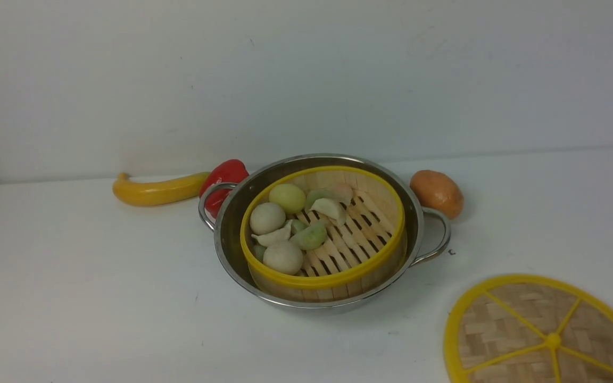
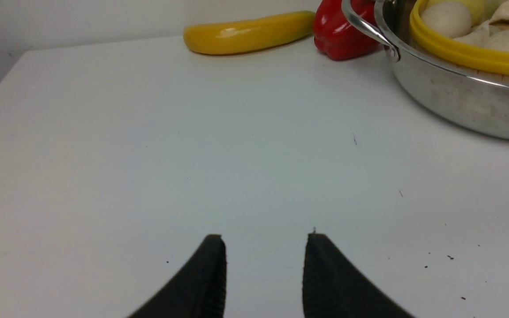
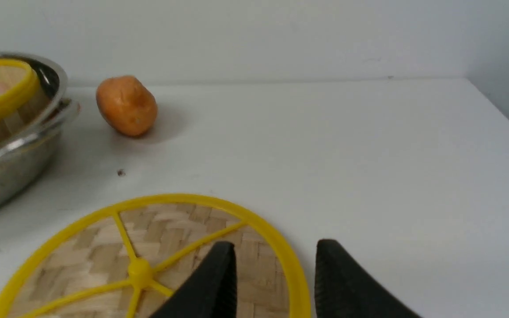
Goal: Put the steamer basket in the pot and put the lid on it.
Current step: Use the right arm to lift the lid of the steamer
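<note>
The steamer basket (image 1: 333, 234), yellow-rimmed with toy dumplings and buns on its slats, sits inside the shiny steel pot (image 1: 232, 223) at the table's middle. The lid (image 1: 543, 332), a flat woven disc with yellow rim and spokes, lies flat on the table at the front right. My right gripper (image 3: 275, 247) hangs open above the lid's (image 3: 148, 260) edge: one finger over the weave, the other over bare table, the yellow rim between them, nothing gripped. My left gripper (image 2: 265, 240) is open over bare table, well short of the pot (image 2: 453, 92). Neither gripper shows in the front view.
A yellow banana (image 1: 157, 189) and a red pepper (image 1: 226, 178) lie behind the pot's left handle. An orange potato (image 1: 437, 192) sits behind its right handle. The white table (image 1: 72, 276) meets a white wall at the back; its right edge shows in the right wrist view.
</note>
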Motion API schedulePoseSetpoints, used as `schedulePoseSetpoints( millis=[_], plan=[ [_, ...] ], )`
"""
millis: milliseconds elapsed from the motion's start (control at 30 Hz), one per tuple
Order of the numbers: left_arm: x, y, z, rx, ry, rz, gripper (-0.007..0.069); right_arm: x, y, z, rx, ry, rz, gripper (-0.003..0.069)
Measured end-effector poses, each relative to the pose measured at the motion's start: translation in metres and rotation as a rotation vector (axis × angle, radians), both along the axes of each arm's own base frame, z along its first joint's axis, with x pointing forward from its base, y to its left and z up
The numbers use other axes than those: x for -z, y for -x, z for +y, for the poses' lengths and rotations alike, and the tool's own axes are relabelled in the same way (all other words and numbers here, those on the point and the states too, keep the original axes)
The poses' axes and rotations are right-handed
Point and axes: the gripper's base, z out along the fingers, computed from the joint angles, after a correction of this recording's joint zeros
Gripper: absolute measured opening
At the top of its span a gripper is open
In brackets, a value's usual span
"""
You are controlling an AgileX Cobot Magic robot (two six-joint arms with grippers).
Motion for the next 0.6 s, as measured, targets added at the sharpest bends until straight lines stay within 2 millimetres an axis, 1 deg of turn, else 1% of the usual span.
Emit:
schedulePoseSetpoints(
  millis=[33,67,100,133,233,300,400,500,600],
  plan=[
    [0.000,0.000,0.000,0.000,0.000,0.000,0.0239,-0.011,0.002,0.000,-0.002,-0.015,-0.023,0.0241],
    [0.000,0.000,0.000,0.000,0.000,0.000,0.0239,-0.030,0.007,0.001,-0.006,-0.029,-0.058,0.0241],
    [0.000,0.000,0.000,0.000,0.000,0.000,0.0239,-0.038,0.010,0.002,-0.010,-0.043,-0.068,0.0241],
    [0.000,0.000,0.000,0.000,0.000,0.000,0.0239,-0.057,0.016,0.003,-0.017,-0.057,-0.072,0.0241],
    [0.000,0.000,0.000,0.000,0.000,0.000,0.0239,-0.082,0.020,0.005,-0.038,-0.077,0.001,0.0241],
    [0.000,0.000,0.000,0.000,0.000,0.000,0.0239,-0.098,0.020,0.007,-0.062,-0.078,0.089,0.0241],
    [0.000,0.000,0.000,0.000,0.000,0.000,0.0239,-0.112,0.011,0.010,-0.093,-0.062,0.177,0.0241],
    [0.000,0.000,0.000,0.000,0.000,0.000,0.0239,-0.124,0.001,0.014,-0.128,-0.097,0.209,0.0241],
    [0.000,0.000,0.000,0.000,0.000,0.000,0.0239,-0.128,-0.009,0.017,-0.148,-0.145,0.228,0.0241]
  ],
)
